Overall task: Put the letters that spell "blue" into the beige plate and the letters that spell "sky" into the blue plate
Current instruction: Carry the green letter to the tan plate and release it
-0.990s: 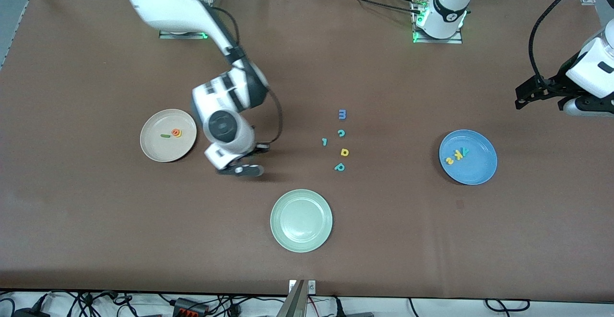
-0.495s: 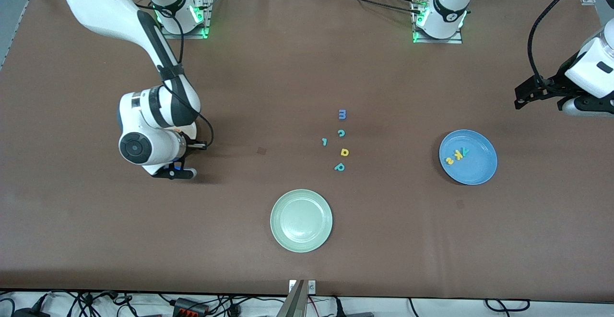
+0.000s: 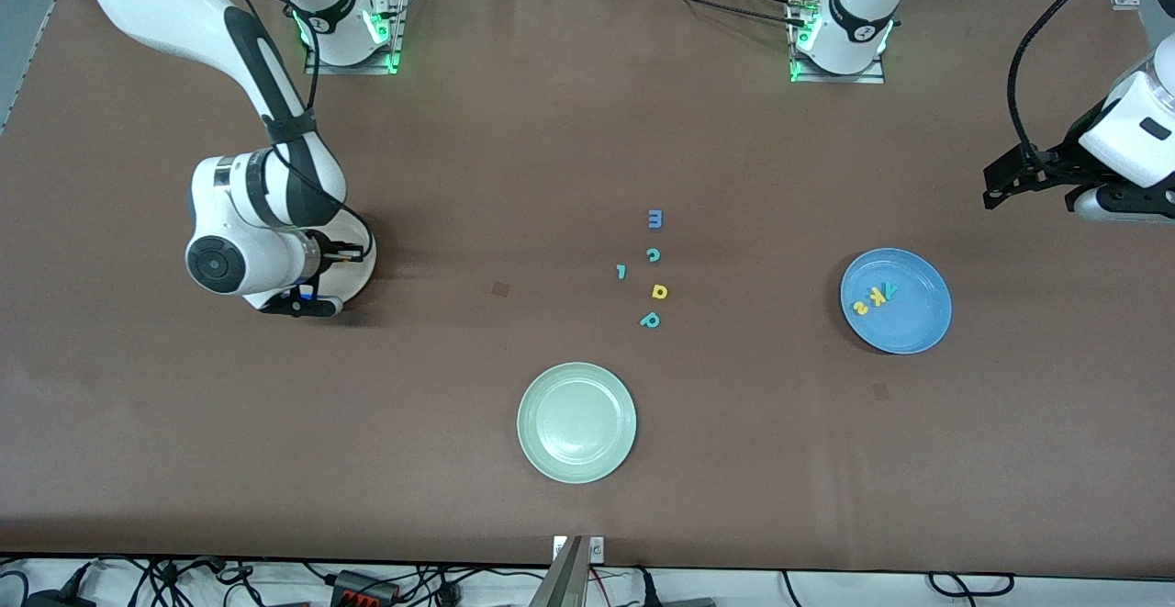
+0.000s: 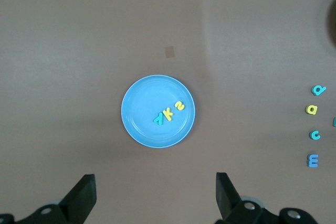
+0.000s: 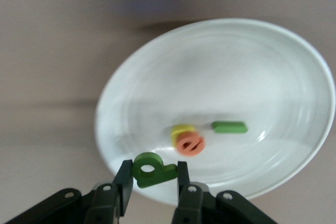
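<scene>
Right gripper (image 5: pixel 151 184) has moved over beige plate (image 5: pixel 273 66), clamping green b (image 5: pixel 152 169); release follows. Left gripper (image 4: pixel 155 203), agape, waits at blue plate's (image 4: pixel 137 124) one o'clock.

green b (image 5: pixel 152 169) pinched in right tool (image 5: pixel 151 182) over beige plate (image 5: pixel 262 51); s, k, y (image 3: pixel 873 297) in blue plate (image 3: pixel 909 331)
</scene>
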`<action>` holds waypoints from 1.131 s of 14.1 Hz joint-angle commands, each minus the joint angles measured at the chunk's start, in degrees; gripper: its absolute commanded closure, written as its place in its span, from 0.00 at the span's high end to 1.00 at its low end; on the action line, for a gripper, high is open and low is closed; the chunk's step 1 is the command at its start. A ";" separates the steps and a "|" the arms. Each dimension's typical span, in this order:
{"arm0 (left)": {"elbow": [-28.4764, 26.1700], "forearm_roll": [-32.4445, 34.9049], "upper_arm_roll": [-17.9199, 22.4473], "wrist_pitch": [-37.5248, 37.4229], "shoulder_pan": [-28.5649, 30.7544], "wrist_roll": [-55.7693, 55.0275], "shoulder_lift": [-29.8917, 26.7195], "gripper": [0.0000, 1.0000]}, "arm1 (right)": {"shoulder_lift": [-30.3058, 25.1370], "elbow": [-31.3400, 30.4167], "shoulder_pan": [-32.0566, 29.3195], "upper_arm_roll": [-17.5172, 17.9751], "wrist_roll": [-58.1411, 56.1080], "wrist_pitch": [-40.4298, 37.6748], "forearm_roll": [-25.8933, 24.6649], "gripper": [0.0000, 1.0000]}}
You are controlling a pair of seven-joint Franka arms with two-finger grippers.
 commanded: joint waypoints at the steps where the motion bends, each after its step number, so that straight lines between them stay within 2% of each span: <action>1: 1.79 0.49 -0.31 -0.84 0.14 0.21 0.86 1.00 | -0.75 -3.31 -1.95 1.17 -1.21 3.90 -0.23 0.95; 2: 1.79 0.49 -0.31 -0.84 0.14 0.21 0.86 1.00 | -1.09 -3.05 -2.04 1.26 -0.59 3.47 -0.14 1.00; 4: 1.79 0.49 -0.31 -0.84 0.14 0.21 0.86 1.00 | -2.41 -1.39 -1.78 1.26 0.11 1.11 -0.14 1.00; 8: 1.79 0.49 -0.39 -0.84 0.14 0.21 0.86 1.00 | -4.95 6.43 -1.69 1.26 0.12 -8.82 -0.05 1.00; 12: 1.79 0.49 -0.39 -0.84 0.14 0.21 0.95 1.00 | -6.19 17.40 -2.39 0.82 0.12 -18.57 0.12 1.00; 16: 1.79 0.49 -0.39 -0.84 0.14 0.21 0.95 1.00 | -6.72 28.66 -2.83 -1.81 -1.29 -26.92 -0.14 1.00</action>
